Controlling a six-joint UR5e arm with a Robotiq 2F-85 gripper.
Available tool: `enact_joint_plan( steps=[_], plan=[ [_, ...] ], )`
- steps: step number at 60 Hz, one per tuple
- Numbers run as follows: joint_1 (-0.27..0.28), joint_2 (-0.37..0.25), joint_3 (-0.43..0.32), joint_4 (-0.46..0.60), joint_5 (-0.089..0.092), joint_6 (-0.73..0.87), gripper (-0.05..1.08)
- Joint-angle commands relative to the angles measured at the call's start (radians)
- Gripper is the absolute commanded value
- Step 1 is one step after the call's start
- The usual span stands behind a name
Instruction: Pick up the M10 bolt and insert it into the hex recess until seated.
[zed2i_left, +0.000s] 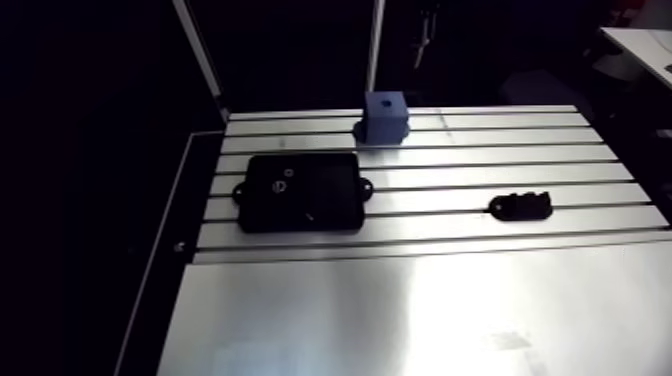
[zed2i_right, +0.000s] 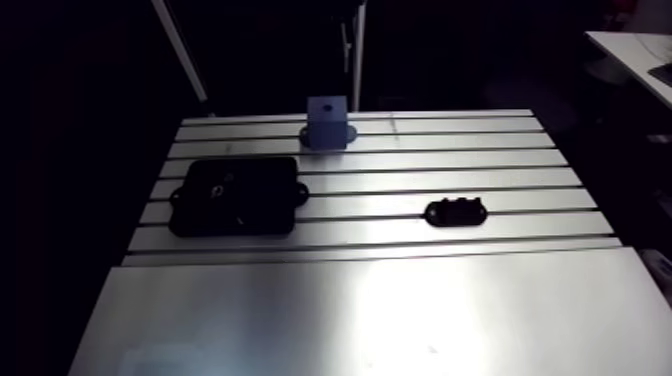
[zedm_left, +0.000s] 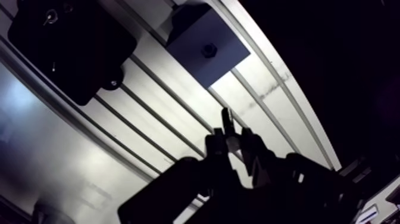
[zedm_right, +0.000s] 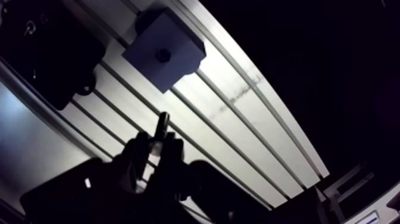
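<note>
In the wrist view my gripper (zedm_left: 232, 138) is shut on a dark M10 bolt (zedm_left: 226, 119), whose shank sticks out ahead of the fingertips. It hangs above the slotted table, clear of the surface. Ahead of it stands a blue block (zedm_left: 229, 59) with a dark hex recess (zedm_left: 208, 50) in its top face. The bolt is some way short of the block and points roughly towards it. The arm view shows the same blue block (zed2i_left: 386, 118) at the table's far edge; the gripper shows dimly there, at the top edge above the block.
A flat black case (zed2i_left: 300, 190) lies left of centre on the slotted aluminium table (zed2i_left: 450, 300). A small black holder (zed2i_left: 520, 205) lies to the right. The table's far edge runs just behind the blue block.
</note>
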Motion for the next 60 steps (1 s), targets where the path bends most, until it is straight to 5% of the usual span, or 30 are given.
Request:
enact_joint_plan(
  steps=[1,17,60],
  plan=[
    [0.019,0.036,-0.013,-0.006,0.001,0.038,0.89],
    [0.042,0.038,0.003,0.006,0.025,0.052,0.92],
    [0.029,0.049,-0.016,0.044,0.029,0.069,0.94]
  ],
)
